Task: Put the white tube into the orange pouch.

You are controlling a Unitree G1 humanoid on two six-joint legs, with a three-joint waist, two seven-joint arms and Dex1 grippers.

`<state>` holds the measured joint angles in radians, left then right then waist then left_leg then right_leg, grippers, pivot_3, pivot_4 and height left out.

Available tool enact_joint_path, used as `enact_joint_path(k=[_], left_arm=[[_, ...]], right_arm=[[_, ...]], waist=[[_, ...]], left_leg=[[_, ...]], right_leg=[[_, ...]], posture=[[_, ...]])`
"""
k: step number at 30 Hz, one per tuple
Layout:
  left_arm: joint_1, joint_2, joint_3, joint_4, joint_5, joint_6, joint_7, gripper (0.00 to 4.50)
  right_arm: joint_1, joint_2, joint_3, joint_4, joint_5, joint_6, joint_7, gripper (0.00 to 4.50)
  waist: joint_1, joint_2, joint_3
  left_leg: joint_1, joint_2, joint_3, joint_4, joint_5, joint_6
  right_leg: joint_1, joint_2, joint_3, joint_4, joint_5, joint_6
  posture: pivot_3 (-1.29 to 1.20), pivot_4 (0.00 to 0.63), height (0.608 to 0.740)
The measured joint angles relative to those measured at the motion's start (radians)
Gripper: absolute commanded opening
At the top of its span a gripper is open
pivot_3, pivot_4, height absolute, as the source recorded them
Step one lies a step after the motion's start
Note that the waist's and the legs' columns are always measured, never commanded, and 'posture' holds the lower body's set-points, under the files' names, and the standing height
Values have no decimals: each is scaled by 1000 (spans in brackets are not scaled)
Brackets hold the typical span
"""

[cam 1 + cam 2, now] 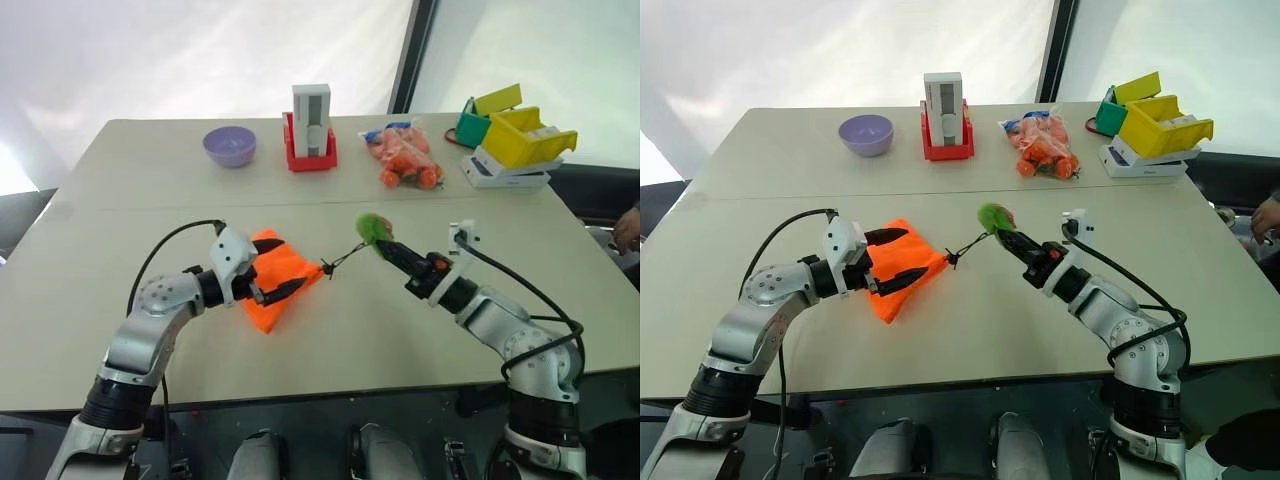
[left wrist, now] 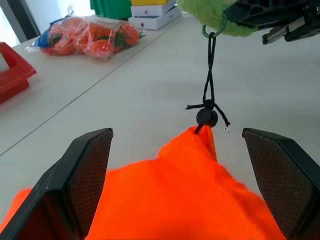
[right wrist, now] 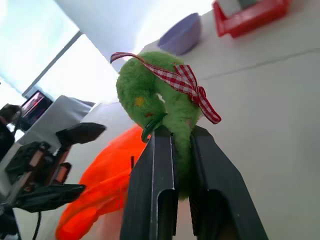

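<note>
The orange pouch lies on the beige table, near its front. My left gripper is open, one black finger on each side of the pouch's mouth end. A thin black cord runs taut from the pouch to a fuzzy green tuft. My right gripper is shut on that tuft and holds it well above the table, to the right of the pouch. The white tube is out of view.
Along the far edge stand a purple bowl, a tall white box in a red base, a clear bag of orange pieces and yellow and green bins. A person's hand shows at the right edge.
</note>
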<state>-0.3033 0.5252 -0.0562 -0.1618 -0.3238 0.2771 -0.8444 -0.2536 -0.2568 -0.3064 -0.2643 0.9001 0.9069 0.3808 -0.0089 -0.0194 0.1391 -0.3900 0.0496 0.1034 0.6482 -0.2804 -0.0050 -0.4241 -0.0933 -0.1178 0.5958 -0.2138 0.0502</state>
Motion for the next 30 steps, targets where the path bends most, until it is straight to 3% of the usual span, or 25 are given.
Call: enact_joint_path(k=[11, 17, 25, 30], left_arm=[[-1, -29, -57, -34, 92, -63, 44, 4431], [-4, -38, -234, -56, 326, -201, 98, 4431], [-2, -89, -310, -28, 628, -292, 321, 4431], [23, -139, -332, -7, 738, -317, 433, 4431]], right_arm=[[40, 18, -16, 2, 73, 1, -64, 0], [38, 33, -23, 2, 148, 2, -98, 0], [39, 29, -32, 2, 217, 2, -134, 0], [39, 21, -28, -10, 250, 3, -143, 0]], waist=[[0, 0, 0], [1, 0, 0], [2, 1, 0], [2, 1, 0]], left_leg=[[0, 0, 0, 0, 0, 0], [0, 0, 0, 0, 0, 0], [0, 0, 0, 0, 0, 0], [0, 0, 0, 0, 0, 1]], right_leg=[[0, 0, 0, 0, 0, 0], [0, 0, 0, 0, 0, 0], [0, 0, 0, 0, 0, 0], [0, -1, 0, 0, 0, 0]], posture=[[0, 150, 740], [0, 150, 740], [0, 150, 740], [0, 150, 740]])
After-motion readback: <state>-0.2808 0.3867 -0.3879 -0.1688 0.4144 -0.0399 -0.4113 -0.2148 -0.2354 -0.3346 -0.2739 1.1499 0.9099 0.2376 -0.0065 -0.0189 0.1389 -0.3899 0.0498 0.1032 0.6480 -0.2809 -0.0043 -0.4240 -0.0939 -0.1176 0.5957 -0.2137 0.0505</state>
